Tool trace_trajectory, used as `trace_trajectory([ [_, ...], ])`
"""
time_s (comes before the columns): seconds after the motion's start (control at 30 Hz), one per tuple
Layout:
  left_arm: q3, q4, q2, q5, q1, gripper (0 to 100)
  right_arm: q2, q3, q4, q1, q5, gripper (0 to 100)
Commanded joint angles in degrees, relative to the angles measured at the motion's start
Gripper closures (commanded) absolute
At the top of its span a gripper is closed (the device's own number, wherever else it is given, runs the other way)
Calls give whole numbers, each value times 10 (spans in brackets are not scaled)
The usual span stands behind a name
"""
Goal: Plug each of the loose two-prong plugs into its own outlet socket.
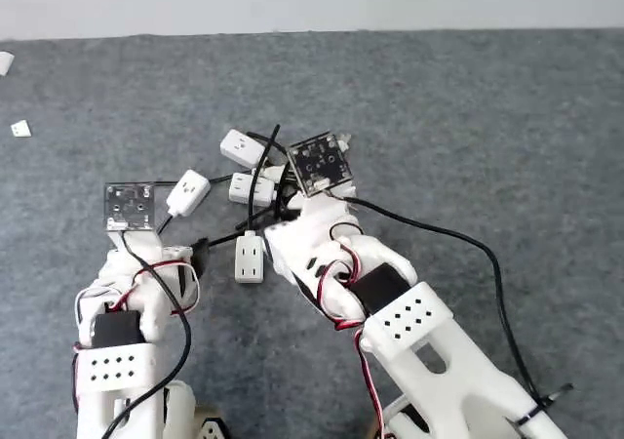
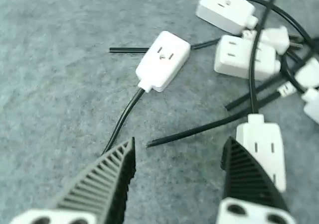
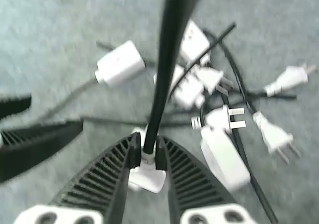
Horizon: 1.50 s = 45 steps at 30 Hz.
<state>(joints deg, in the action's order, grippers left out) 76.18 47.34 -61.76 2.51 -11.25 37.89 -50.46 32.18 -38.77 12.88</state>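
Several white outlet sockets and two-prong plugs on black cords lie tangled on the grey mat. One socket (image 2: 163, 60) lies apart from the tangle, ahead of my left gripper (image 2: 180, 144), which is open and holds nothing. Another socket (image 2: 264, 144) lies to the right of its fingers (image 2: 246, 174). My right gripper (image 3: 147, 142) is shut on another black cord (image 3: 167, 59), just above its white body (image 3: 144, 179). Loose plugs (image 3: 291, 77) (image 3: 271, 132) (image 3: 227, 117) lie beyond it, prongs bare. In the high view the sockets (image 1: 188, 192) (image 1: 250, 257) lie between the two arms.
The grey mat (image 1: 507, 117) has free room to the right and at the back. Two small white scraps (image 1: 21, 128) (image 1: 5, 61) lie at the far left. Black cords loop across the middle, and the right arm's cable (image 1: 468, 244) trails to the right.
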Motion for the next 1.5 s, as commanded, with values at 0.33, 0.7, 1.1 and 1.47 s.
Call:
trace_trajectory([
  [0.33,-8,-50,31,15,-4,739,-150,40,-126,-5,12,988],
  [0.7,-8,-50,32,13,-4,739,-218,88,-135,-29,13,988],
  [1.1,-7,-50,29,-9,-4,739,-304,149,-135,-28,13,988],
  [1.47,-7,-50,28,-10,-6,739,-314,168,-135,-29,14,988],
])
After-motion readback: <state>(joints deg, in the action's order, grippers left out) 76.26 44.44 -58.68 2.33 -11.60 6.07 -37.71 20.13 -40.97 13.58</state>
